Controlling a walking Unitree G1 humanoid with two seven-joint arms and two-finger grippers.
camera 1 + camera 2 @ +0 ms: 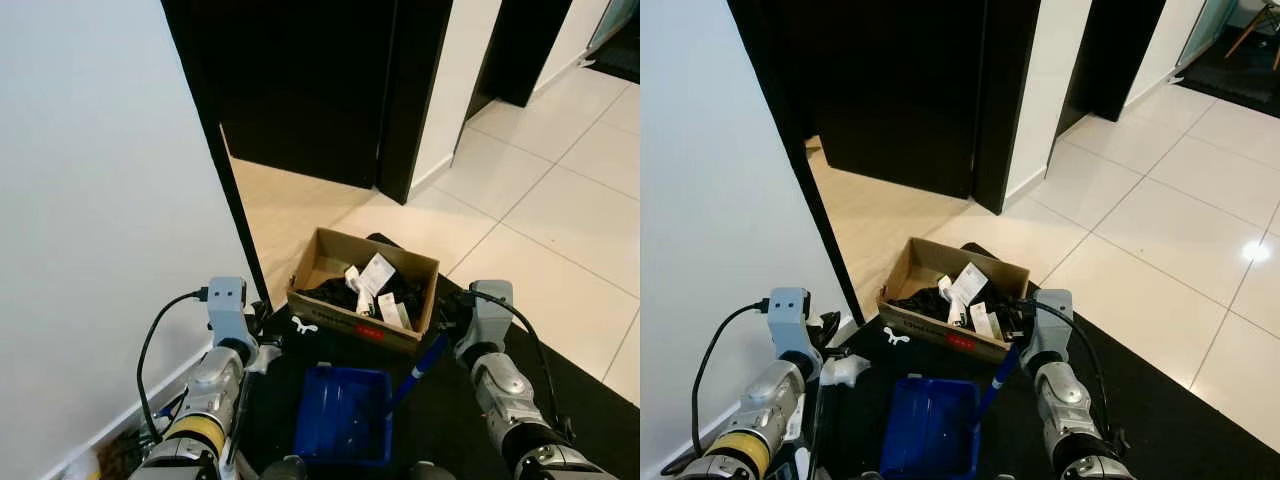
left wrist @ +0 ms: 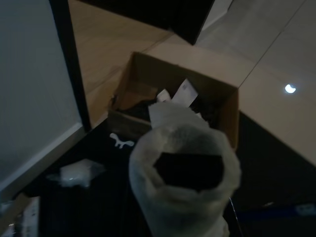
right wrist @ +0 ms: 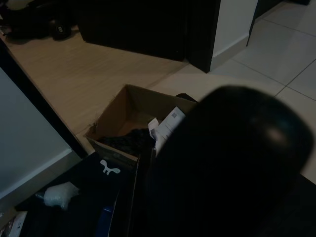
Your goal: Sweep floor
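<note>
While I stand over the black mat [image 1: 520, 400], the cardboard box [image 1: 362, 290] ahead holds dark clutter and white paper packets [image 1: 377, 272]. Just nearer me than the box lies the blue dustpan [image 1: 343, 413]. Its blue handle [image 1: 425, 362] rises from the pan toward my right gripper [image 1: 447, 318] beside the box; whether either gripper is spread or pinching, I cannot tell. My left gripper [image 1: 262, 325] sits by the box's left corner, a crumpled white wrapper [image 1: 845, 369] near it.

Home hallway: tiled floor [image 1: 560, 200], dark doorways [image 1: 300, 90]
</note>
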